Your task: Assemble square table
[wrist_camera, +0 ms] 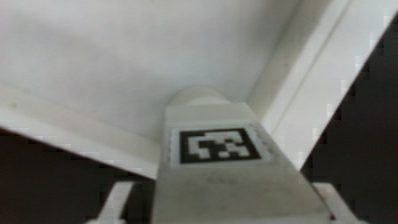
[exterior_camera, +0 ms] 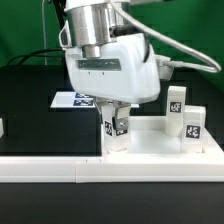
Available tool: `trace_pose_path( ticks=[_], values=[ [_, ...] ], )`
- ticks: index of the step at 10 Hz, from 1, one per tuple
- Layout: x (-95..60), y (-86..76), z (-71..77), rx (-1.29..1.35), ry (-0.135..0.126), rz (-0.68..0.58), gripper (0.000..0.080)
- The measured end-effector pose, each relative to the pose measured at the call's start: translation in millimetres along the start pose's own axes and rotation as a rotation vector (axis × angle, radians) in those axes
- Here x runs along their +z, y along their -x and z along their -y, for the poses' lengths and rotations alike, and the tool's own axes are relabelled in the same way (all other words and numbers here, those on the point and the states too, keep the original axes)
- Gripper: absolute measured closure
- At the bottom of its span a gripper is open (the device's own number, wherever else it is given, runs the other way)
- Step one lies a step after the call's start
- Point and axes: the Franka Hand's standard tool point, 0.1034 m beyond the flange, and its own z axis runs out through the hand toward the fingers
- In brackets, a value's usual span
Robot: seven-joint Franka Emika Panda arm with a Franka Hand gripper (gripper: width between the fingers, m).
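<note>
1. Nearest in the exterior view, a long white rail runs along the front edge of the black worktop.
2. Just behind the rail lies the square tabletop, a flat white slab, toward the exterior view's right.
3. The gripper hangs straight down over the near corner of the tabletop on the exterior view's left — its fingers are clamped on a white tagged leg, which stands upright with its lower end at the slab's surface.
4. The wrist view looks down along that leg: its black-and-white tag faces the camera, a pale finger shows at each side of it, and the leg's tip sits against the slab's inner corner, where white ridges meet.
5. Farther right in the exterior view, two more tagged legs stand upright on the tabletop — one near its right edge, another behind it.
6. Farthest back, partly hidden by the arm, the marker board lies flat on the worktop.
</note>
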Motion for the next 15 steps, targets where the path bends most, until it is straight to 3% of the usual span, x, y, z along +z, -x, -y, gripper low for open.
trace_pose_path(
  ticks=[2, 3, 4, 7, 8, 9, 10, 11, 14, 15],
  values=[
    [0.0, -0.3, -0.3, 0.376, 0.074, 0.05, 0.0511],
    [-0.3, -0.6, -3.4, 0.578, 0.142, 0.118, 0.0511],
    [-0.5, -8.0, 0.3, 0.649, 0.141, 0.127, 0.0511],
    [0.5, -7.4, 1.5, 0.684, 0.135, 0.114, 0.0511],
    [0.5, -7.1, 1.8, 0.655, 0.13, 0.11, 0.0302],
    [2.4, -2.3, -0.8, 0.426, 0.092, 0.089, 0.0302],
    [3.8, 5.6, -5.4, 0.209, 0.084, 0.105, 0.0178],
    [6.0, 6.9, -7.3, 0.013, 0.076, 0.127, 0.0178],
    [6.0, 4.4, -8.0, -0.134, 0.07, 0.127, 0.0151],
    [5.0, 4.2, -8.5, -0.284, 0.082, 0.126, 0.015]
  ],
)
